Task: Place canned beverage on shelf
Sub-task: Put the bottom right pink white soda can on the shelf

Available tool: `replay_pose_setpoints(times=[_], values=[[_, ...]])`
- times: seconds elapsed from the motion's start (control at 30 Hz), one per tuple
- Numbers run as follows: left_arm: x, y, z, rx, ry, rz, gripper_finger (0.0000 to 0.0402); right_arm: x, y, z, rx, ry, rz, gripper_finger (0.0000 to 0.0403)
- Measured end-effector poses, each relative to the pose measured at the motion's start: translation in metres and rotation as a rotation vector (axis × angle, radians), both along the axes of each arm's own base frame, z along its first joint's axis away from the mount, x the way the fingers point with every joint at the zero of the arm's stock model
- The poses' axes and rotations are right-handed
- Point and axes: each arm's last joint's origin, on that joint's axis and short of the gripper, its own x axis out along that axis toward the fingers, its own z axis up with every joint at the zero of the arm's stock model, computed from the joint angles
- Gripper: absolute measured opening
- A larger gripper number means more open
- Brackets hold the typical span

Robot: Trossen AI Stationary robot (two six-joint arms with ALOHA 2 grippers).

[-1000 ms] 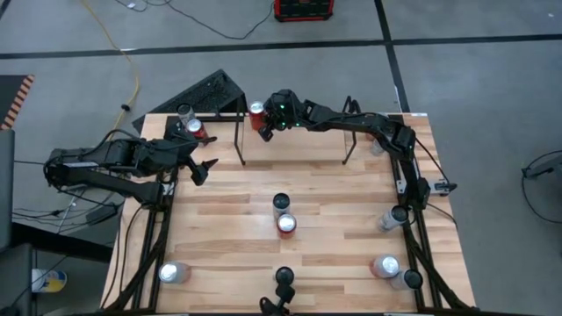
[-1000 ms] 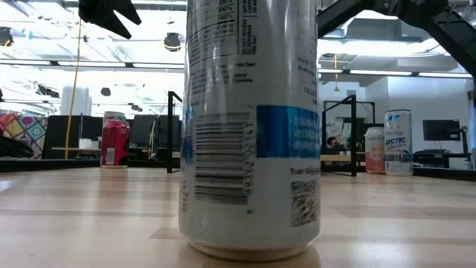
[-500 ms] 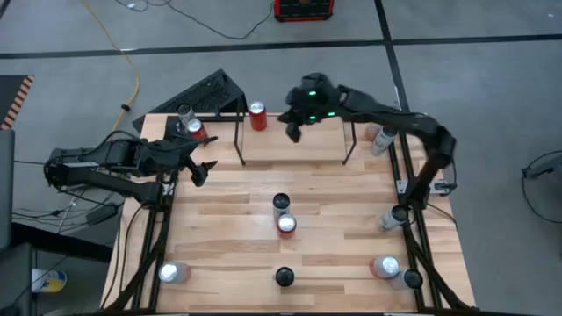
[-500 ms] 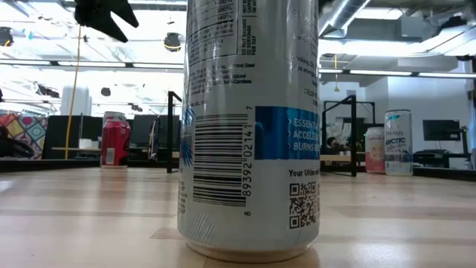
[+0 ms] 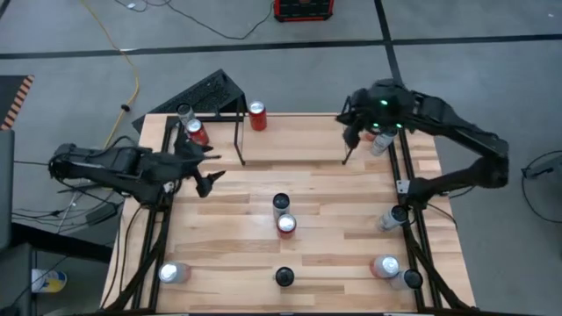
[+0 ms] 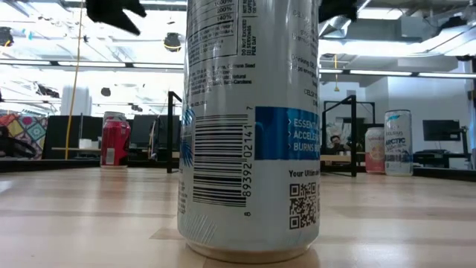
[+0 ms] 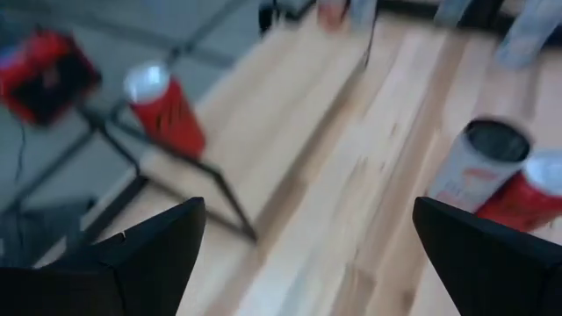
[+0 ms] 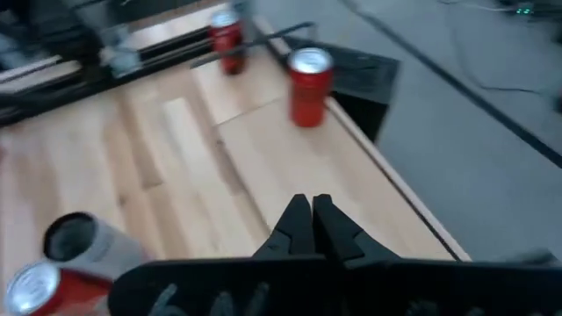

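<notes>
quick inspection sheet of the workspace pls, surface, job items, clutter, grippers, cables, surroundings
surface: wooden table, bare planks between the cans.
job's things: shelf at the far edge; red can upright on its board at the left end.
clutter: two cans mid-table, dark can near the front edge, more at the corners and right rail; two by the far-left corner.
grippers: left gripper open and empty over the left side; right gripper shut, holding nothing, near the shelf's right end.
cables: yellow cable and a black one on the floor.
surroundings: grey floor, red box beyond the table.
</notes>
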Motion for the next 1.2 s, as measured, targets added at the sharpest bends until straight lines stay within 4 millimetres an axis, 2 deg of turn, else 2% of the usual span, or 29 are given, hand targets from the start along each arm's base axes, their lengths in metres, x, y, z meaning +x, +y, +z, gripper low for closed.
replay_pose_setpoints(times=[0.17,0.37,0.53,0.7,0.83,1.07,1.2], values=[[-0.015,-0.005,-0.017,0.064,-0.184,0.068,0.0393,-0.031,0.001,-0.003,-0.044,-0.022,-0.186,0.0000],[-0.016,-0.003,-0.048,-0.004,-0.321,0.083,0.0393,-0.041,-0.005,-0.001,-0.128,0.014,-0.188,0.0000],[-0.011,-0.005,-0.066,-0.076,-0.347,-0.018,0.0393,-0.035,0.001,0.000,-0.062,-0.038,-0.033,0.0002],[-0.008,-0.006,-0.075,-0.108,-0.357,-0.085,0.0393,-0.015,0.020,0.000,0.052,-0.127,0.167,0.0015],[-0.006,-0.007,-0.078,-0.113,-0.348,-0.097,0.0393,-0.003,0.037,-0.001,0.075,-0.086,0.269,0.0031],[0.003,-0.010,-0.090,-0.139,-0.257,-0.119,0.0393,-0.006,0.047,0.005,0.211,0.072,0.214,0.0050],[0.009,-0.012,-0.096,-0.132,-0.211,-0.134,0.0393,0.000,0.066,-0.001,0.379,0.179,0.250,0.0059]])
